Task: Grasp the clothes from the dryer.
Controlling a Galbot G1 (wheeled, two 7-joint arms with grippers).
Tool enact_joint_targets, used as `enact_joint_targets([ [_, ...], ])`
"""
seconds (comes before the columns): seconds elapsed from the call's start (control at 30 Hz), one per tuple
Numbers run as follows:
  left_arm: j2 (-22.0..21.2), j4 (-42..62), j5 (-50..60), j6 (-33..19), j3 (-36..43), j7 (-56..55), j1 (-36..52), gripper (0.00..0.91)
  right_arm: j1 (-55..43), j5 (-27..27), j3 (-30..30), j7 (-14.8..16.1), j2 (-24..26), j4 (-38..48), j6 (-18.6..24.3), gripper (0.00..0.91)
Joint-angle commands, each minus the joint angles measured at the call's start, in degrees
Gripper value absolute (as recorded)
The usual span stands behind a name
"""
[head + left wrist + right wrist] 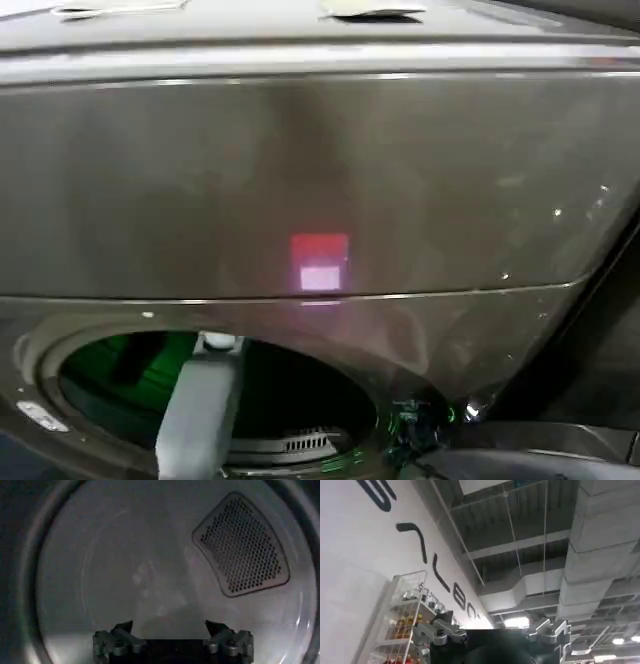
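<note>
The left gripper (172,630) reaches wide-jawed into the dark grey-bronze metal dryer (300,170), probably hunting clothes; the right gripper (492,630), likewise spread, idles ceilingward.

Left arm (200,405) inside dryer (320,180) (porthole).

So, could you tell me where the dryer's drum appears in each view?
Head view: the drum is the round opening at lower left of the dryer, with the left arm reaching in.
Left wrist view: its back wall lies ahead of the open left gripper.
Right wrist view: the open right gripper faces ceiling ducts instead.
Shared landmark: the left arm.
</note>
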State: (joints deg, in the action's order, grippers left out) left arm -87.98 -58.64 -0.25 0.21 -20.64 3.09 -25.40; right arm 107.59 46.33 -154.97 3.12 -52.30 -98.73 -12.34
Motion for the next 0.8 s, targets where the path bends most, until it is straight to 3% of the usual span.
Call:
enact_joint_targets([
  [0.03,-0.15,18.51,7.23,4.09,2.49,15.51,10.20,0.907,-0.20,-0.02,0.05,0.29,-0.12,-0.13,-0.16,0.907],
  [0.27,-0.07,29.25,21.22,2.14,8.16,29.78,16.66,0.907,-0.14,-0.06,0.06,0.54,-0.15,-0.31,-0.37,0.907],
  [0.53,0.63,39.33,34.07,-4.82,14.71,45.21,25.70,0.907,-0.23,-0.27,0.33,0.72,-0.62,-0.82,-0.52,0.907],
  [0.8,0.51,41.29,52.29,-6.54,17.60,47.78,28.16,0.907,-0.29,-0.30,0.54,0.99,-1.05,-1.21,-0.59,0.907],
])
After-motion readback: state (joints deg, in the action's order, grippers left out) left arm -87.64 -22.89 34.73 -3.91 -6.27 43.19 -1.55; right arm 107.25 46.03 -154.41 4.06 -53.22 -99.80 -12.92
